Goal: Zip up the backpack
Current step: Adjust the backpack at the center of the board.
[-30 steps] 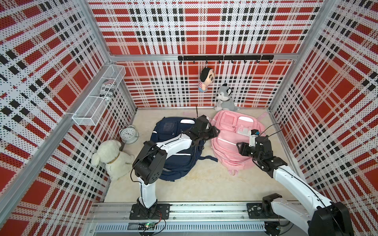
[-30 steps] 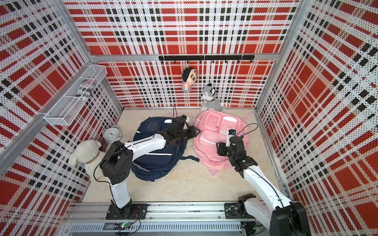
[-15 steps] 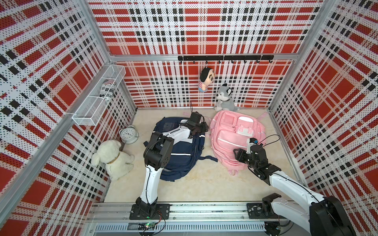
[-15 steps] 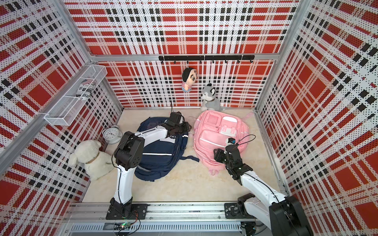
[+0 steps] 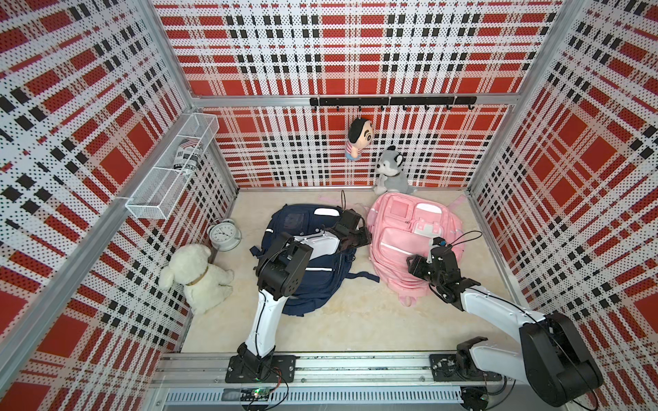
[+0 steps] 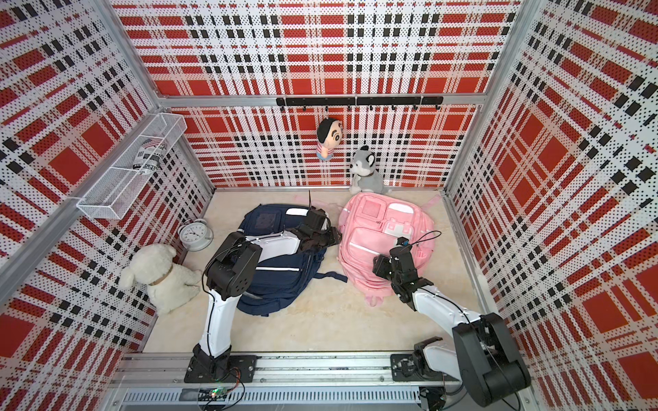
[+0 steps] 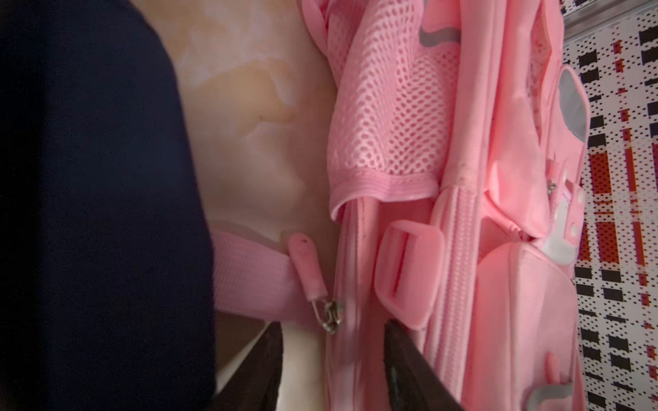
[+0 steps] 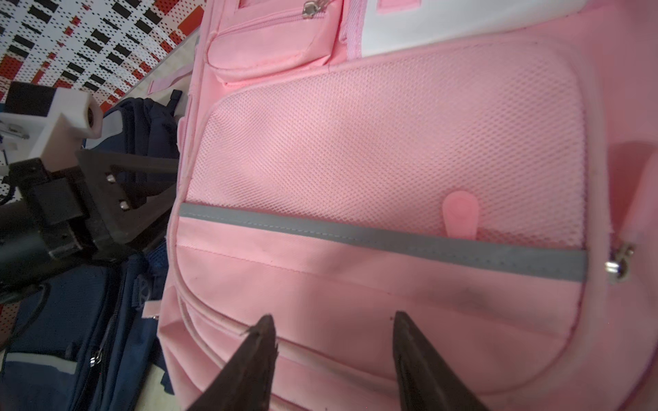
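The pink backpack (image 5: 402,245) (image 6: 366,245) lies flat on the floor, right of a navy backpack (image 5: 320,284) (image 6: 281,284). My left gripper (image 5: 359,236) (image 6: 329,235) sits at the pink bag's left side. In the left wrist view it (image 7: 333,329) is open, straddling the side zip track. A pink zip pull (image 7: 306,270) and its metal slider (image 7: 331,315) lie just ahead of the tips. My right gripper (image 5: 414,265) (image 6: 379,265) hovers over the pink bag's lower front, open (image 8: 333,320) and empty. A second pull (image 8: 461,213) rests on the mesh pocket.
A white plush dog (image 5: 196,277) and an alarm clock (image 5: 224,235) stand at the left. A husky plush (image 5: 391,170) sits behind the pink bag, under a hanging doll (image 5: 358,138). A wire basket (image 5: 174,167) juts from the left wall. Plaid walls enclose the floor.
My left gripper swung back over the navy bag, then returned to the pink bag's left side. The right gripper sank lower over the bag and opened a little wider.
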